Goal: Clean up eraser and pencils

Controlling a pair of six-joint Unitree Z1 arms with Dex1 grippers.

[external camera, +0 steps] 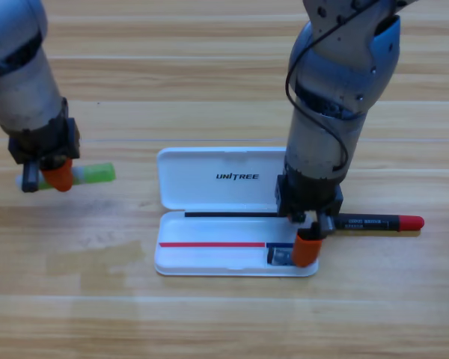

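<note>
One eraser (pixel 280 257) sits in the white case's (pixel 209 258) lower tray, right end, under your right gripper (pixel 307 247); I cannot tell its grip. Two pencils: the red-black one (pixel 378 222) lies right of the case, the green one (pixel 93 174) is at your left gripper (pixel 54 176), grip unclear.

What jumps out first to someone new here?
The open white case at table centre, with the right hand low over its right end beside the eraser. The red-ended pencil lies just right of the case. At far left, the left hand is on the green pencil.
</note>
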